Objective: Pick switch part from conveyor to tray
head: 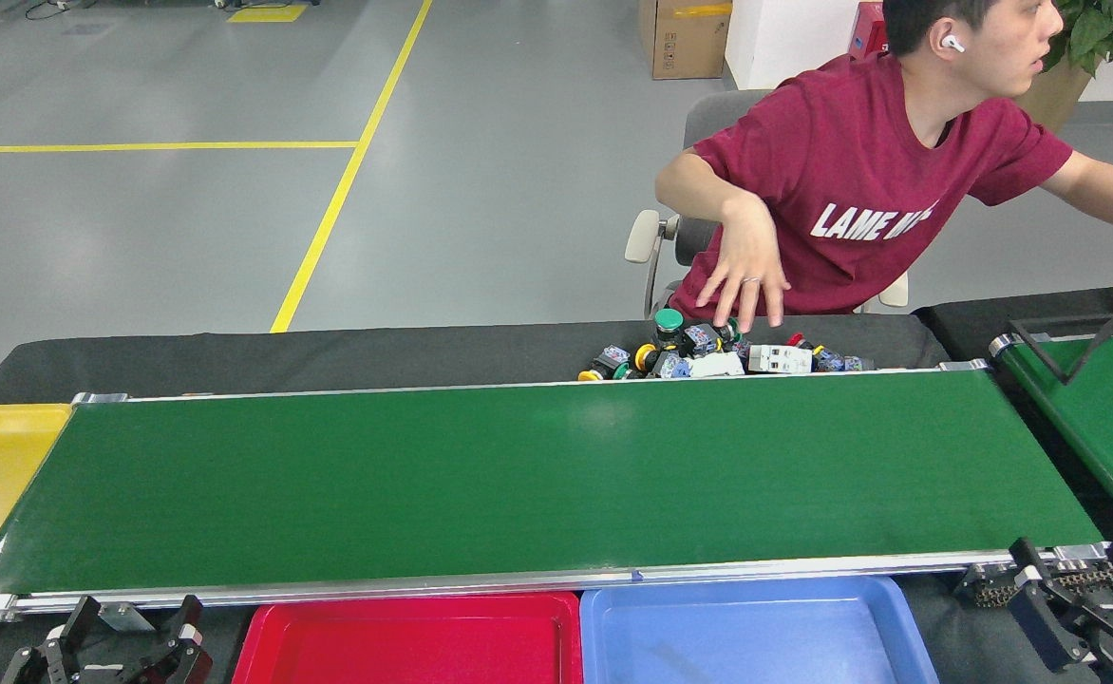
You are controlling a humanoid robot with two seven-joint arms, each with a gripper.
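Switch parts (708, 353) piled on the worktop (329, 356) just behind our green belt (537, 475), person's hand (746, 275) over them, our left hand (134, 627) open, our right hand (1074, 570) open, red tray (405, 608) and blue tray (756, 598) in front.

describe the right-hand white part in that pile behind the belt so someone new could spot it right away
Start at the long green conveyor and look past its far rail, below the person's hand, to the pile of switch parts. Toward its right side lies a white rectangular block, the right-hand one of two pale, boxy pieces among dark parts with round coloured caps.
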